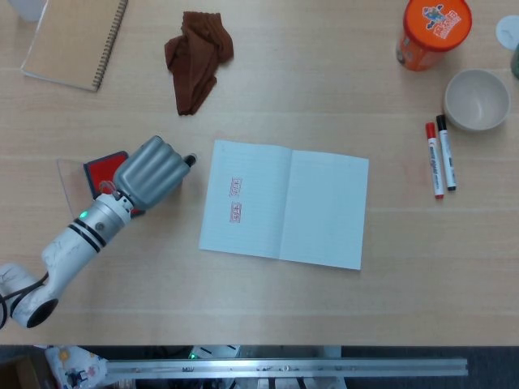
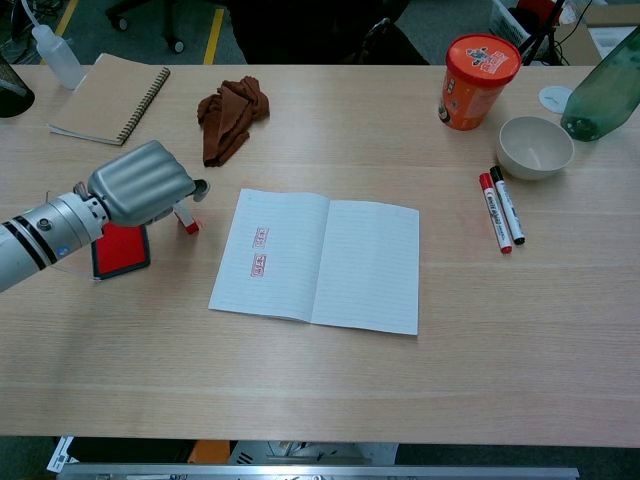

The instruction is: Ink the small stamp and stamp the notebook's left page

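The open notebook (image 1: pixel 284 203) lies flat mid-table. Its left page (image 2: pixel 270 255) carries two red stamp marks (image 2: pixel 259 250). The small stamp (image 2: pixel 186 221), white-handled with a red base, stands on the table just left of the notebook. It is hidden under the hand in the head view. My left hand (image 1: pixel 152 170) (image 2: pixel 140 185) hovers over it with fingers curled down, and contact with the stamp cannot be made out. The red ink pad (image 1: pixel 101 168) (image 2: pixel 118 250) lies open beside the wrist. The right hand does not show.
At the back left lie a spiral notebook (image 1: pixel 77 36) and a brown cloth (image 1: pixel 197 57). An orange canister (image 1: pixel 434 28), a white bowl (image 1: pixel 476 99), two markers (image 1: pixel 439 158) and a green bottle (image 2: pixel 600 95) stand at the right.
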